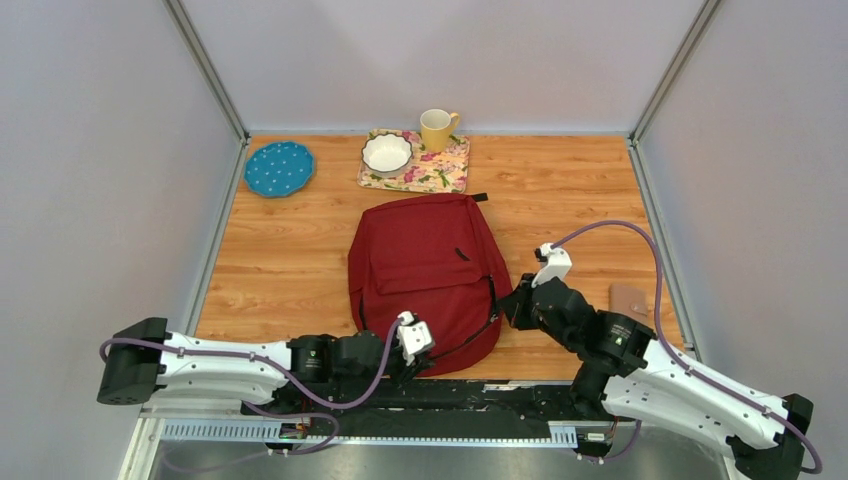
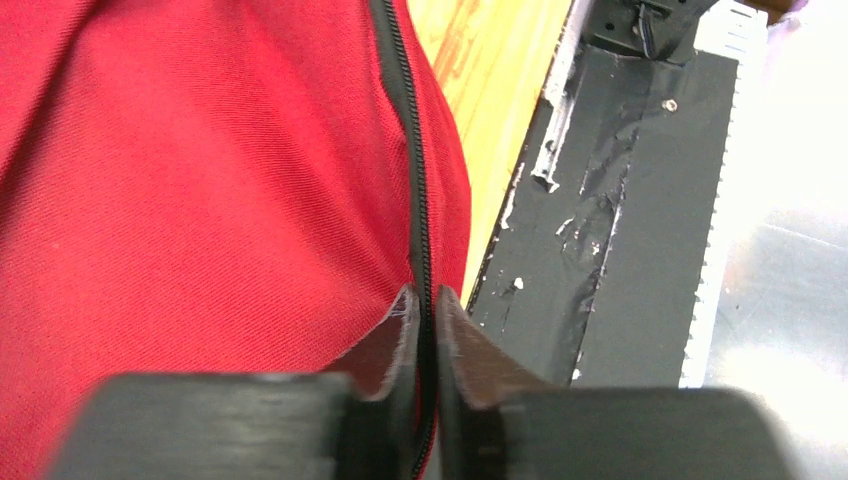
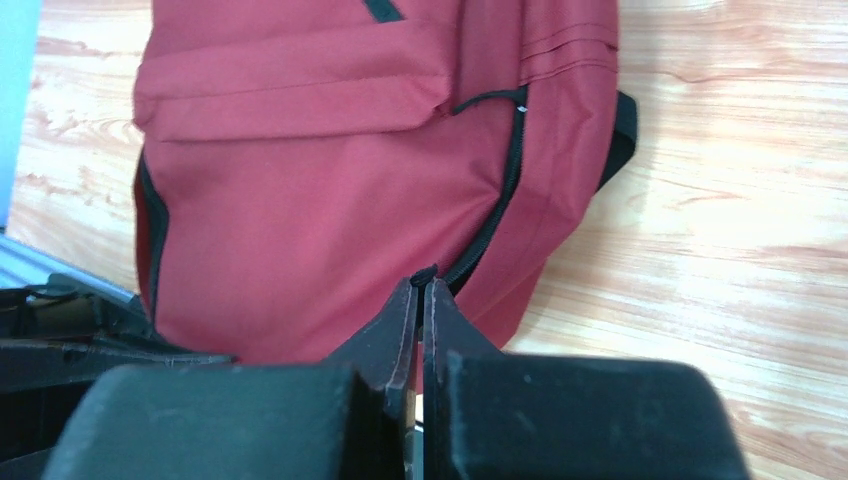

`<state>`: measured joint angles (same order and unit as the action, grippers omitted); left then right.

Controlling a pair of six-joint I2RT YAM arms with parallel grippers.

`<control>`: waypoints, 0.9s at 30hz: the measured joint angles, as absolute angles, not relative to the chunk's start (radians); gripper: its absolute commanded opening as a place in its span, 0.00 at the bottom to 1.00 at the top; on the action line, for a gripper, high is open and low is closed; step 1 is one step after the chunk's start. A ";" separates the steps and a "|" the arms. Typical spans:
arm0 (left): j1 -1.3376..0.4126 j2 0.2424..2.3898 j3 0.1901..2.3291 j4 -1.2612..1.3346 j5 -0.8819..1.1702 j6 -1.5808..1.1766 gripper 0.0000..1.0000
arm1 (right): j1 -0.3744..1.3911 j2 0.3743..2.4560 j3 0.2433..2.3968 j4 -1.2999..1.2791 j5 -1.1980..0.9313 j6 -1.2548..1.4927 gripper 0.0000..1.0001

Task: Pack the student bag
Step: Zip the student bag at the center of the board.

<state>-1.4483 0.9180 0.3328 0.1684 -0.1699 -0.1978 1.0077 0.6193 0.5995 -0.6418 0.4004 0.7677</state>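
Top view: the student bag (image 1: pixel 425 265) lies flat on the table (image 1: pixel 280 260), its long axis running 12 to 6 o'clock. The left gripper (image 1: pixel 412 345) meets its 6 o'clock end and the right gripper (image 1: pixel 512 305) its 4 o'clock edge.

Left wrist: the jaws stand a sliver apart astride the zipper (image 2: pixel 410 150); whether they grip it I cannot tell.

Right wrist: the jaws are pressed together, seemingly pinching the zipper pull (image 3: pixel 425 273), and the track leads off toward 1 o'clock.
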 measured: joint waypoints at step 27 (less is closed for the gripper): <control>-1.458 1.393 0.653 0.319 -0.194 0.073 0.31 | 0.994 0.533 0.570 -0.612 0.253 0.730 0.00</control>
